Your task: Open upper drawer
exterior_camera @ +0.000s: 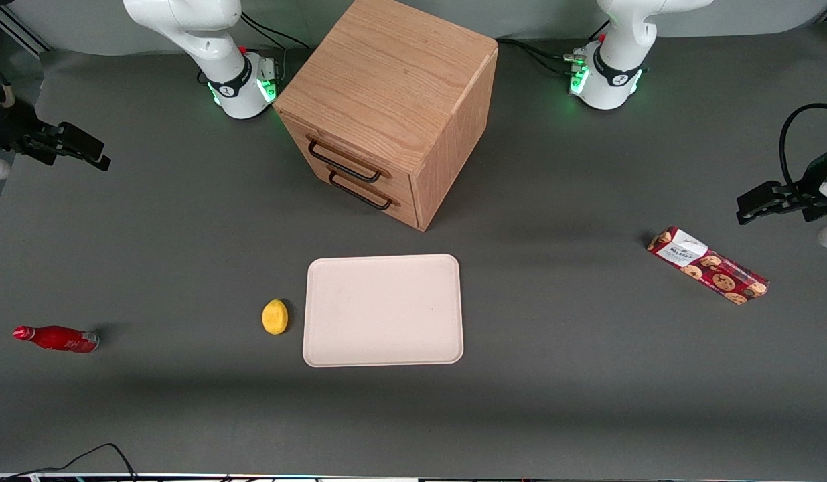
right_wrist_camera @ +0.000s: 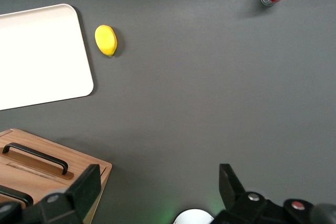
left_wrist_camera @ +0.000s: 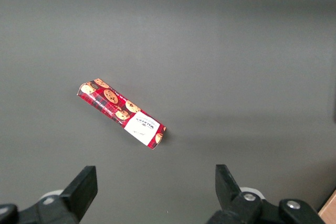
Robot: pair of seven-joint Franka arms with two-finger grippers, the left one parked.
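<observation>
The oak cabinet (exterior_camera: 386, 87) stands on the grey table between the two arm bases. Its front holds two shut drawers with black bar handles. The upper drawer (exterior_camera: 349, 155) carries the higher handle (exterior_camera: 344, 163); the lower drawer's handle (exterior_camera: 359, 192) sits just under it. My right gripper (exterior_camera: 92, 154) hangs above the table toward the working arm's end, well apart from the cabinet, open and empty. In the right wrist view the gripper (right_wrist_camera: 157, 182) shows its fingers (right_wrist_camera: 86, 182) spread wide, with the upper drawer's handle (right_wrist_camera: 16, 195) and the lower one (right_wrist_camera: 35, 157) beside it.
A cream tray (exterior_camera: 384, 348) lies nearer the front camera than the cabinet, with a lemon (exterior_camera: 274, 316) beside it. A red bottle (exterior_camera: 57, 339) lies toward the working arm's end. A red cookie box (exterior_camera: 708, 265) lies toward the parked arm's end.
</observation>
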